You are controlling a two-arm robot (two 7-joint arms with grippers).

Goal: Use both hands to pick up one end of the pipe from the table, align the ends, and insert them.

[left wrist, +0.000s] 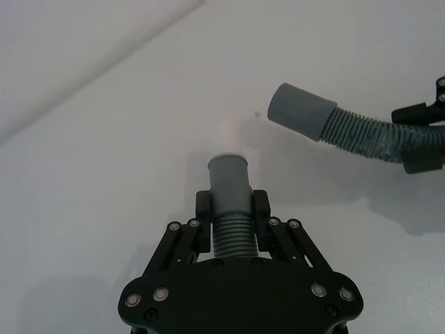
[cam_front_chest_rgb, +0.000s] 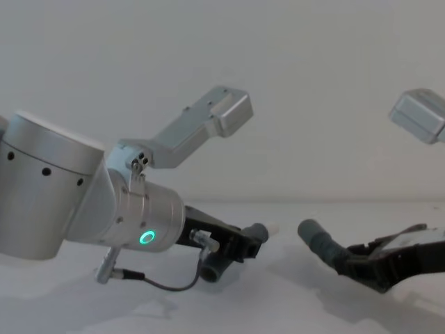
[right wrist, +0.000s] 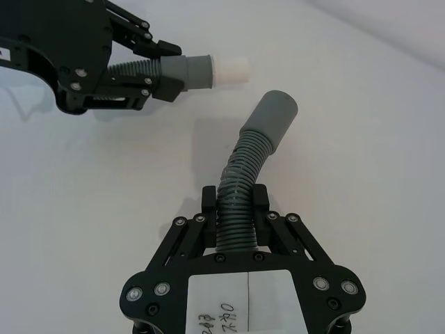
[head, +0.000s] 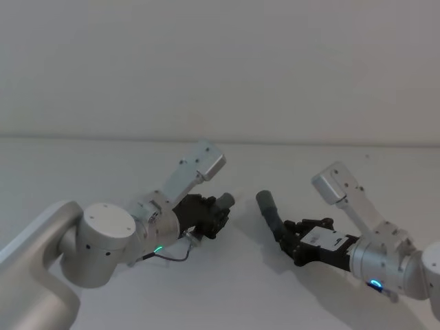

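Shorter pipe piece (head: 225, 201) sits at the centre of the head view, clamped between the left gripper's (head: 217, 212) closed fingers, its narrow cuff (left wrist: 228, 172) pointing right. Across a small gap, the longer ribbed piece (head: 267, 205) aims its wide sleeve (left wrist: 300, 111) back at it, pinched tight by the right gripper (head: 284, 232) at lower right, low over the table (head: 227, 295).

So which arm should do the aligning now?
Left, probably: the left gripper clamps its short piece just behind the narrow end, pointing straight out; the right gripper holds a ribbed piece bending aside, cuff far out.
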